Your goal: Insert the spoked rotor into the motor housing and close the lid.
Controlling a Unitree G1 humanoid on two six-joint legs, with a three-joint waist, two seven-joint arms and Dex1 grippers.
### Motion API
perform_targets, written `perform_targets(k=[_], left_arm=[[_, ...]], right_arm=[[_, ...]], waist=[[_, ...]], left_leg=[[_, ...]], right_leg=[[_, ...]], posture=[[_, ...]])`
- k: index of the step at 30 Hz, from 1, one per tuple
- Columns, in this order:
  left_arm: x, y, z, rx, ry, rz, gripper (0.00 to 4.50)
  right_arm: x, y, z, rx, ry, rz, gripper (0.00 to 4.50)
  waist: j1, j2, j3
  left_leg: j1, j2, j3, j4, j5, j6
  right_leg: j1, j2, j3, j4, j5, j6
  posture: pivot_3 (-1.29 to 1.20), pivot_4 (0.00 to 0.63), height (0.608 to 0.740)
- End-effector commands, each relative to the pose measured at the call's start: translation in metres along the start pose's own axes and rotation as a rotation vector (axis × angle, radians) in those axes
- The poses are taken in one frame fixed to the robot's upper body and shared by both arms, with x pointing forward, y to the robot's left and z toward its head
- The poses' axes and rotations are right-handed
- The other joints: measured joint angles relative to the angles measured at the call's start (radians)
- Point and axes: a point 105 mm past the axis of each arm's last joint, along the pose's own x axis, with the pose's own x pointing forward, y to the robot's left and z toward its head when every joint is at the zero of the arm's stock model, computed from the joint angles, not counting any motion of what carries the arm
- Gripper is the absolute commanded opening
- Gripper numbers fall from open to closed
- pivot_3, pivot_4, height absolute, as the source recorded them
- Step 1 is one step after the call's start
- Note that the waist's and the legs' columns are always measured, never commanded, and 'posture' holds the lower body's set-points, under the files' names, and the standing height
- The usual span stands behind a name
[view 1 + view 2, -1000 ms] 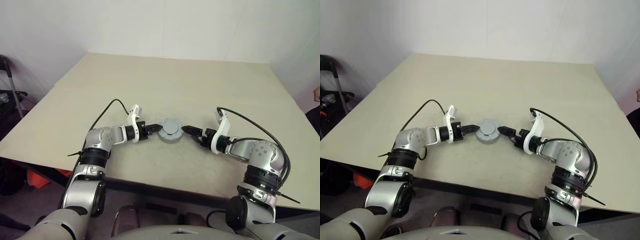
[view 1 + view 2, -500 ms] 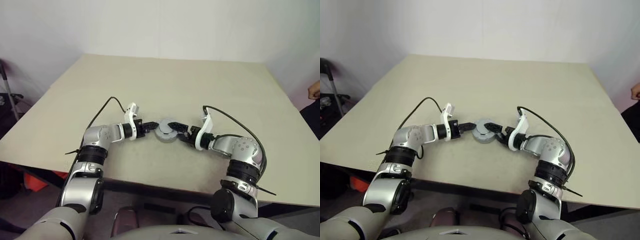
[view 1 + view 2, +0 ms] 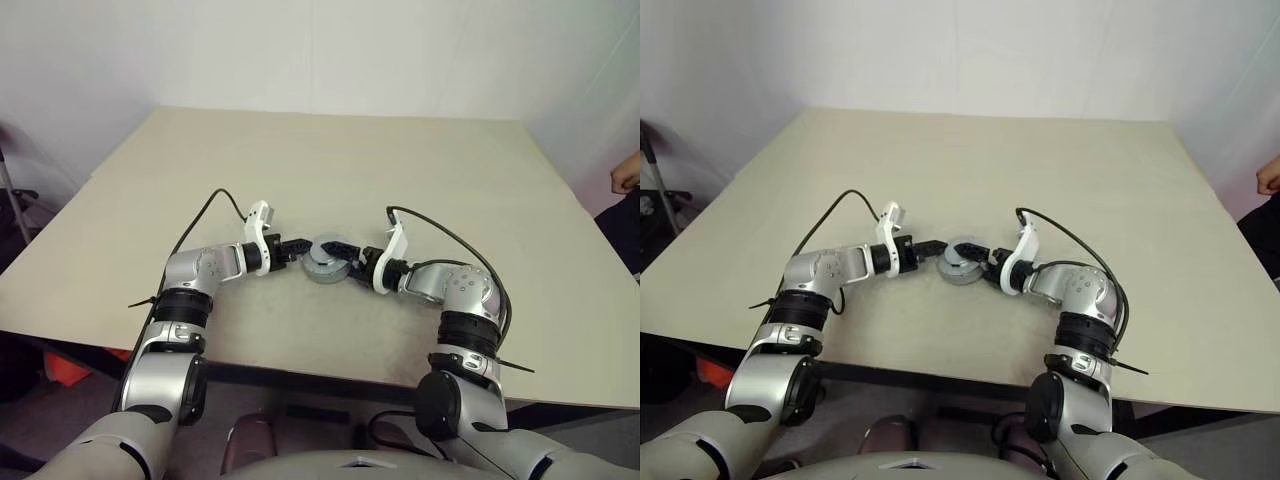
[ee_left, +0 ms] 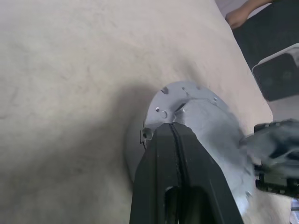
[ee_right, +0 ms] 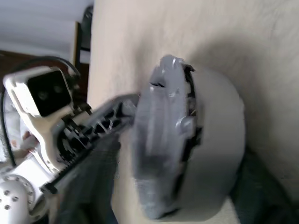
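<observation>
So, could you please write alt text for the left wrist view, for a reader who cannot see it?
The left gripper, its two black fingers pressed shut, rests against the rim of a round grey motor housing closed under its lid on a beige table. The right gripper reaches the housing from the far side, and a person's hand shows beyond the table edge.

A broad beige table (image 3: 330, 160) fills the middle, its far edge running up against plain white walls (image 3: 300, 50). Dim floor (image 3: 40, 390) sits beyond the table's left side.
</observation>
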Motion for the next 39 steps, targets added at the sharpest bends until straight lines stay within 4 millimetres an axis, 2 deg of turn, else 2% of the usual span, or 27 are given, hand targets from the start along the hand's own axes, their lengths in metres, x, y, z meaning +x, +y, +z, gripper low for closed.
perform_targets(k=[1,2,3,11,14,18,22,26,30,33,39], left_arm=[[0.008,-0.002,-0.012,-0.012,0.050,0.001,0.00],[0.008,-0.002,-0.013,-0.013,0.050,0.001,0.00],[0.008,-0.002,-0.013,-0.013,0.049,0.000,0.00],[0.008,-0.001,-0.009,-0.008,0.031,-0.003,0.00],[0.004,-0.005,0.006,-0.031,-0.057,-0.042,0.00],[-0.008,-0.003,0.031,-0.104,-0.191,-0.078,0.00],[-0.023,0.005,0.047,-0.156,-0.271,-0.075,0.00],[-0.033,0.013,0.051,-0.191,-0.309,-0.057,0.00],[-0.043,0.008,0.053,-0.280,-0.359,-0.131,0.00],[-0.046,0.004,0.050,-0.324,-0.383,-0.167,0.59],[-0.061,0.004,0.054,-0.402,-0.448,-0.211,2.69]], right_arm=[[0.008,0.022,-0.003,-0.041,0.031,0.089,2.58],[0.008,0.022,-0.003,-0.046,0.031,0.086,2.35],[0.008,0.021,-0.002,-0.047,0.029,0.083,2.29],[0.002,0.013,0.009,-0.027,-0.013,0.061,2.29],[-0.001,0.011,0.021,0.012,-0.059,0.068,2.29],[-0.005,0.017,0.039,0.067,-0.131,0.112,2.29],[-0.009,0.022,0.054,0.097,-0.187,0.137,2.29],[-0.011,0.025,0.065,0.121,-0.219,0.145,2.29],[-0.014,0.046,0.085,0.202,-0.285,0.246,2.29],[-0.014,0.065,0.089,0.185,-0.279,0.296,2.29],[-0.014,0.085,0.093,0.160,-0.263,0.333,2.29]], waist=[[0.001,0.000,0.000],[0.002,0.000,0.000],[0.003,0.000,0.000],[0.005,0.000,0.000],[0.005,0.000,0.000],[0.006,0.000,0.002],[0.007,0.000,0.003],[0.006,0.000,0.003],[0.006,0.000,0.004],[0.005,0.000,0.004],[0.008,0.000,0.004]], left_leg=[[-0.001,0.000,0.000,0.000,0.000,0.000],[-0.001,0.000,0.000,0.000,0.000,0.000],[-0.001,0.000,0.000,0.000,0.000,0.001],[-0.001,0.000,0.000,0.001,0.000,0.001],[-0.001,0.000,0.000,0.001,0.000,0.001],[-0.004,0.000,0.000,0.001,0.002,0.004],[-0.009,0.000,0.000,0.002,0.003,0.006],[-0.012,0.000,0.000,0.002,0.002,0.007],[-0.014,0.001,-0.001,0.002,0.001,0.011],[-0.017,0.001,-0.001,0.003,0.001,0.013],[-0.022,0.004,-0.001,0.010,0.001,0.018]], right_leg=[[-0.001,0.000,0.000,0.000,0.001,0.002],[0.000,0.000,0.000,0.000,0.001,0.002],[0.000,0.000,0.000,0.000,0.001,0.002],[0.002,0.000,0.000,0.000,0.000,0.000],[0.001,0.000,0.000,0.000,0.000,0.000],[-0.003,0.000,-0.001,0.001,0.001,-0.002],[-0.008,0.000,-0.003,0.001,0.003,0.001],[-0.011,0.000,-0.003,0.002,0.003,0.001],[-0.012,0.000,-0.005,0.002,0.004,0.001],[-0.014,0.000,-0.006,0.002,0.004,0.001],[-0.014,0.000,-0.009,0.003,0.004,0.001]], posture=[[0.00,0.000,0.740],[0.00,0.000,0.740],[0.00,0.000,0.740],[0.00,0.000,0.740],[0.00,0.000,0.740],[0.00,0.000,0.740],[0.00,0.000,0.740],[0.00,0.000,0.740],[0.00,0.000,0.740],[0.00,0.000,0.740],[0.00,0.000,0.740]])
